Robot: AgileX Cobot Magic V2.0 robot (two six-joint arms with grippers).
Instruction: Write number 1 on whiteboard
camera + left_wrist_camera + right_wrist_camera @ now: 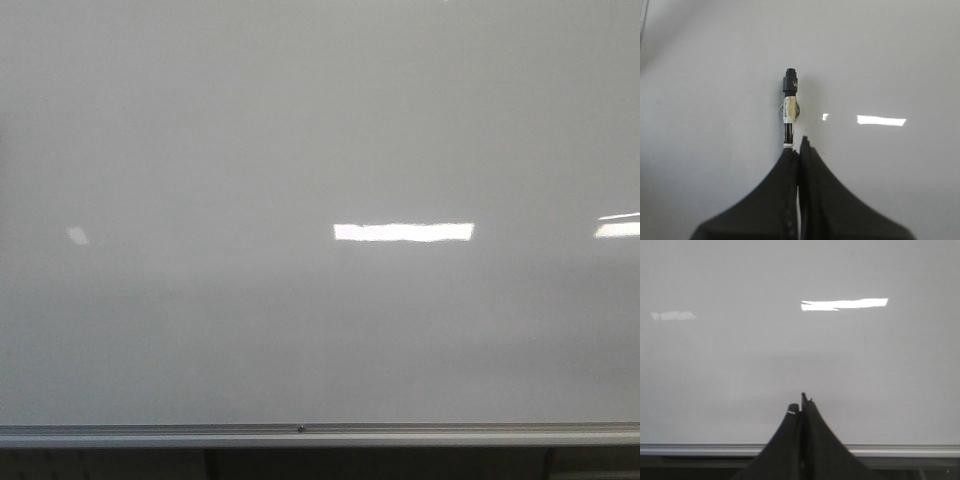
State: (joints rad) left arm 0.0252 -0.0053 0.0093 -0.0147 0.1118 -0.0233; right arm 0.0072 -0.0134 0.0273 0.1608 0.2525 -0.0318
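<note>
The whiteboard fills almost the whole front view. Its surface is glossy, pale grey-white and has no writing on it; no stroke of the number 1 can be seen in any view. Along its lower edge runs a thin silver frame with a small dark screw near the middle. Under the frame it is dark. Bright rectangular reflections of lamps lie on the board, one near the middle and one at the right edge, plus a faint one toward the left edge.

In the left wrist view the left gripper has its two black fingers pressed together with nothing between them; a marker is on the board beyond their tips. The marker has a black cap end, a white label with some orange and black print, and it hangs upright, flat against the whiteboard surface.

In the right wrist view the right gripper has its fingers together with nothing between them. It is close above the lower frame edge of the board
</note>
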